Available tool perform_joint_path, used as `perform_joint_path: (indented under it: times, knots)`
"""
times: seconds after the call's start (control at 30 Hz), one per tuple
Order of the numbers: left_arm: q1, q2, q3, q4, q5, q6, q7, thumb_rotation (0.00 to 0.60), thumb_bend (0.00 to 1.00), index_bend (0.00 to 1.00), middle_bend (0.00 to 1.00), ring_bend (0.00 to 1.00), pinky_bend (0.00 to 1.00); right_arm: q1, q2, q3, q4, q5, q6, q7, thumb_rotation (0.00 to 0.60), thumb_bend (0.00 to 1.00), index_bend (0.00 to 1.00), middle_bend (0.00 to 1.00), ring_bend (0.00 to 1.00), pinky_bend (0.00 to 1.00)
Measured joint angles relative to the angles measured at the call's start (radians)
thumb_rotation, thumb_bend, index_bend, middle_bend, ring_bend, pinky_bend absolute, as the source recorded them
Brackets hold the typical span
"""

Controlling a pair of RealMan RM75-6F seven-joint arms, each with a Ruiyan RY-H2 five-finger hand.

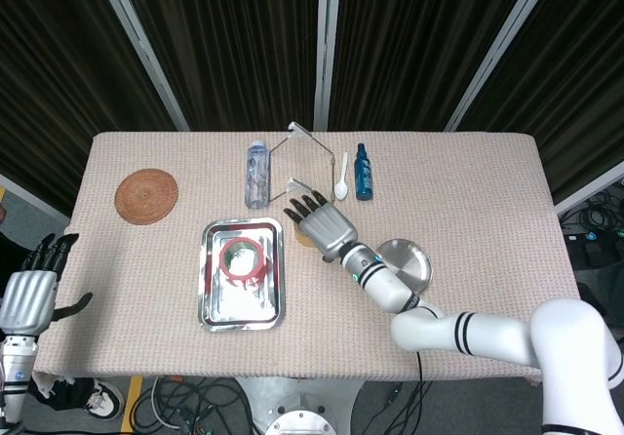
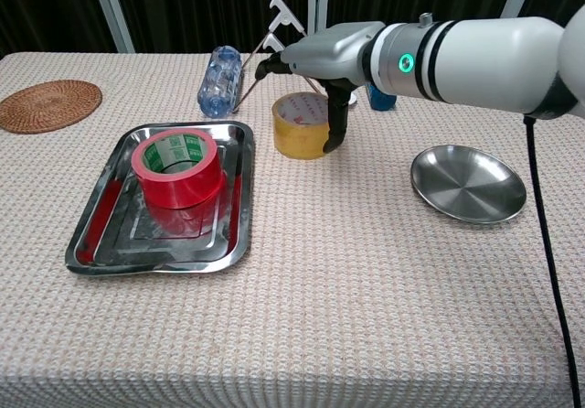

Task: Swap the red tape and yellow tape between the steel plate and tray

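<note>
Right hand (image 2: 322,56) hovers directly over the yellow tape (image 2: 302,132), palm down, fingers (image 1: 304,206) spread and extended; the thumb hangs down at the roll's right side. Whether it touches the roll cannot be told; nothing is lifted, so the hand is released.

Yellow tape stands on the surface just right of the tray (image 2: 96,234), outside both containers. Red tape (image 2: 176,167) lies flat inside the tray, toward its far end. Steel plate (image 2: 468,184) sits on the surface to the right, well apart from the tray.

Left hand (image 1: 27,298) is off the left edge of the surface, fingers apart, holding nothing.

Far side of the surface: woven coaster (image 1: 146,195) at left, clear water bottle (image 2: 220,80) lying down, wire stand (image 1: 297,157), white spoon (image 1: 341,181), blue bottle (image 1: 363,173).
</note>
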Motion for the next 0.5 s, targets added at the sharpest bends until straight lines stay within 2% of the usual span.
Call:
perform_joint_path:
  times: [0.17, 0.5]
  knots:
    - [0.01, -0.003, -0.011, 0.013, 0.011, -0.006, -0.013, 0.6, 0.15, 0.06, 0.08, 0.01, 0.19, 0.063, -0.032, -0.03, 0.041, 0.046, 0.009, -0.057, 0.6, 0.0, 0.0, 0.0, 0.0, 0.0]
    - [0.026, -0.015, -0.025, 0.031, 0.026, -0.02, -0.038, 0.6, 0.15, 0.06, 0.08, 0.01, 0.19, 0.129, -0.045, -0.097, 0.042, 0.126, 0.072, -0.185, 0.6, 0.0, 0.0, 0.0, 0.0, 0.0]
